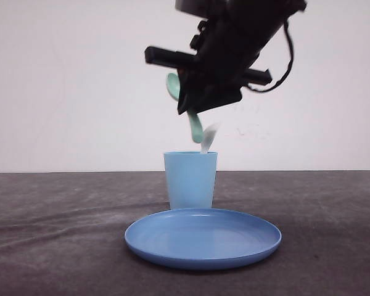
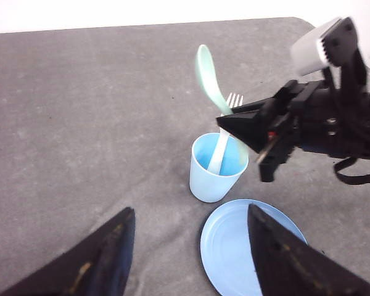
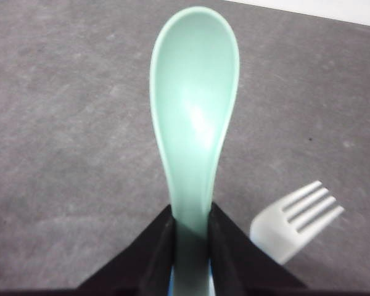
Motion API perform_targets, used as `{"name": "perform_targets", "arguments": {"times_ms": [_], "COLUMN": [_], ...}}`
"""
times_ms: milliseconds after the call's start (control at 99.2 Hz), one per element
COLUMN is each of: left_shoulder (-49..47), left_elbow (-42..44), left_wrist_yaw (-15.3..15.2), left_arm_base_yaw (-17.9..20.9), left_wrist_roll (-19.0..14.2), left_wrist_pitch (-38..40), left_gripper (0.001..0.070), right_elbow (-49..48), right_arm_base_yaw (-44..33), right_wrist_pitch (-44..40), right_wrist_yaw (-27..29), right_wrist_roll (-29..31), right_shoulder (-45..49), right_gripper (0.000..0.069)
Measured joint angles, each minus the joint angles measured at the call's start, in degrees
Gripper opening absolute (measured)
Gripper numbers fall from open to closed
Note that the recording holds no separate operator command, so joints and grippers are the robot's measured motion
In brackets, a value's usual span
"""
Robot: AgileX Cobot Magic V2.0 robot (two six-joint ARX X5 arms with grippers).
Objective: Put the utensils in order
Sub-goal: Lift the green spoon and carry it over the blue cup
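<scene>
The right gripper (image 2: 237, 126) is clenching the spoon (image 2: 208, 77) by its handle, directly above the cup (image 2: 213, 176). The spoon's long axis is tilting, bowl up and handle end pointing down toward the cup's mouth, so the coming move looks like a short lowering. The fork (image 2: 224, 139) is already standing in the cup, tines up, just beside the spoon's path; it may get nudged. The plate (image 1: 203, 237) is lying on the bench (image 1: 61, 234) just in front of the cup. The left gripper (image 2: 188, 259) is hanging released, well apart, holding nothing.
</scene>
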Motion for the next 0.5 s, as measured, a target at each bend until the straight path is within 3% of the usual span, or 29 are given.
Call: {"name": "perform_targets", "arguments": {"times_ms": [504], "left_shoulder": [0.1], "left_elbow": [0.0], "left_wrist_yaw": [0.0], "left_arm_base_yaw": [0.0], "left_wrist_roll": [0.0], "left_wrist_pitch": [-0.3], "left_gripper": [0.0348], "right_elbow": [0.0], "right_arm_base_yaw": [-0.1], "right_wrist_pitch": [2.5], "right_wrist_yaw": [0.5], "right_wrist_roll": [-1.5], "right_shoulder": [5.6], "right_gripper": [0.0092]}}
